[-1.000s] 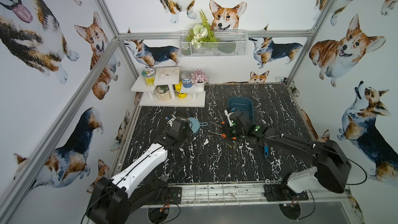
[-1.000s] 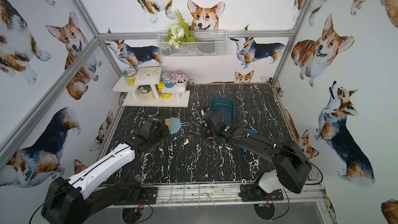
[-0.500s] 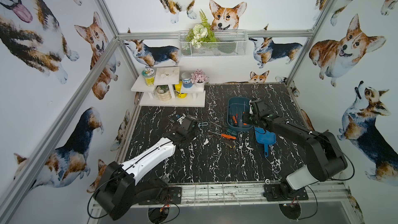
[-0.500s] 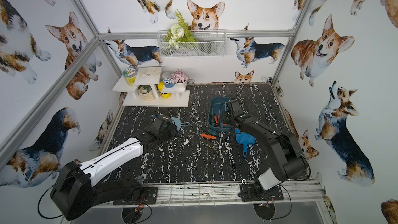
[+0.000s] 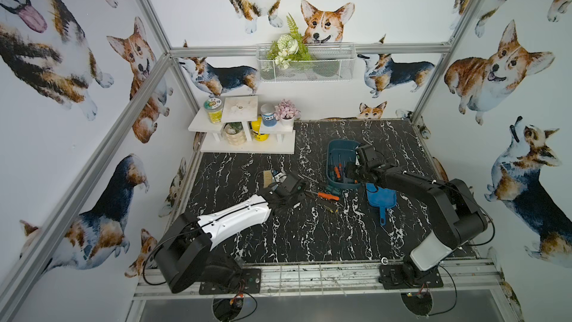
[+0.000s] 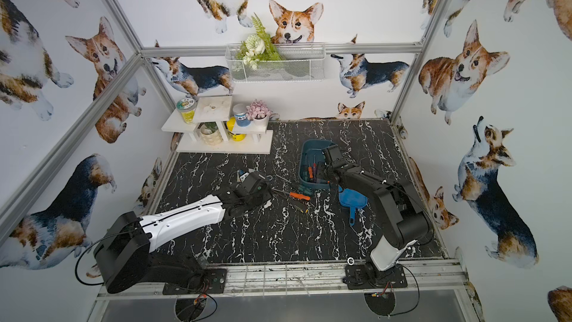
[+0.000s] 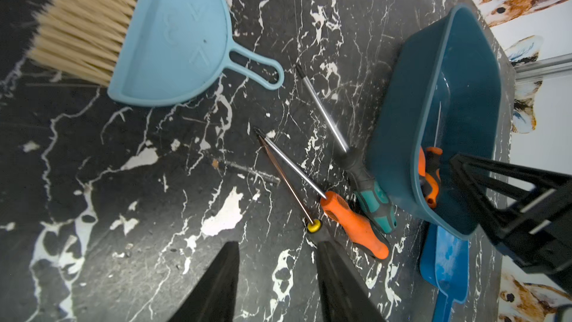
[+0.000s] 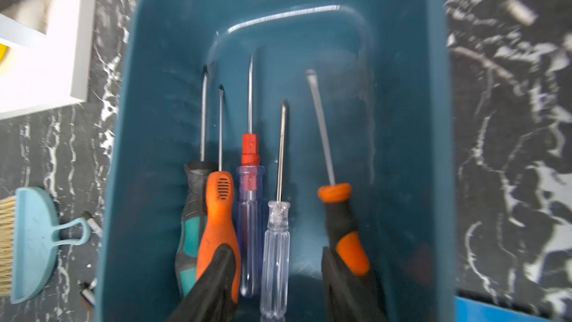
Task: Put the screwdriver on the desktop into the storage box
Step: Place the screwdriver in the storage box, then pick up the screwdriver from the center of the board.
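Looking down past the right gripper (image 8: 278, 286) into the storage box (image 8: 130, 150): jaws well parted, clamped on nothing, poised over the handle end of the box. Counting five tools on the box floor, handles toward the gripper, shafts pointing away: boxed teal screwdriver (image 8: 192, 212), boxed orange screwdriver (image 8: 218, 212) touching it, red-collared screwdriver (image 8: 249, 199), clear screwdriver (image 8: 275, 258) lying under the gap between the jaws, and orange-and-black screwdriver (image 8: 343, 227), blurred, tilted, close against one jaw. Cannot tell whether touching that jaw or just clear of it.

Placing the box (image 5: 345, 150) (image 6: 314, 149) at about 1 o'clock from the middle of the desktop (image 5: 278, 236) in both top views. Finding three more lying on the desktop at 7 o'clock of the box: loose teal screwdriver (image 7: 371, 199), handle just beside the box's outer wall; loose orange screwdriver (image 7: 353, 224) alongside; yellow-collared screwdriver (image 7: 313, 227), thin shaft meeting the orange one's at the tip, handle hidden behind one jaw of the left gripper (image 7: 278, 283).

Reading the left gripper as partway open, bare desktop between the jaws, nothing held, at 9 o'clock of the loose orange screwdriver in both top views. Noting a pale blue dustpan (image 7: 173, 41) with a brush (image 7: 86, 20) at 10 o'clock of that gripper, and a dark blue scoop (image 5: 380, 199) at 5 o'clock of the box.
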